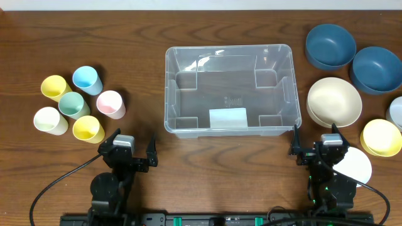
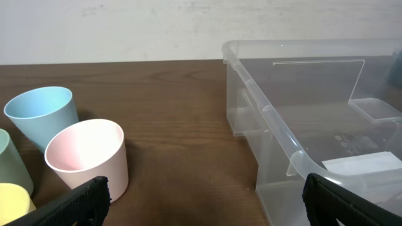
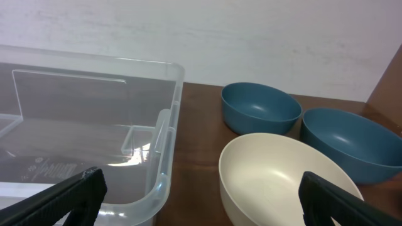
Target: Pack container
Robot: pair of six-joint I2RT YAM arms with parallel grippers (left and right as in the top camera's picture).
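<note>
The table (image 1: 188, 25) is dark wood. The container (image 1: 220, 85) stands upright at its middle, open-topped and empty, one long side towards the arms. To its right lie the bowls. The cream bowl (image 1: 334, 102) is just beside the right wall without touching it, and a second rim under it suggests a stack. Two blue bowls sit beyond it, the far blue bowl (image 1: 330, 46) and the right blue bowl (image 1: 376, 69), close together. A yellow bowl (image 1: 380, 137) lies nearer the arms, a pale bowl (image 1: 396, 112) is cut off by the frame edge, and a white plate (image 1: 357, 166) is partly hidden under the right arm. The left gripper (image 1: 135, 138) hangs near the front edge, off the container's near left corner, jaws spread wide with nothing between them. In its wrist view the fingers (image 2: 75, 204) frame the pink cup and the container wall. The right gripper (image 1: 315, 130) hangs off the near right corner, also spread wide and holding nothing. Six cups cluster at the left, well apart from the container: a yellow cup (image 1: 55, 87), blue cup (image 1: 86, 80), green cup (image 1: 73, 105), pink cup (image 1: 110, 104), white cup (image 1: 50, 120) and second yellow cup (image 1: 88, 129). A white label (image 1: 227, 117) sits on the container's floor by the near wall.
</note>
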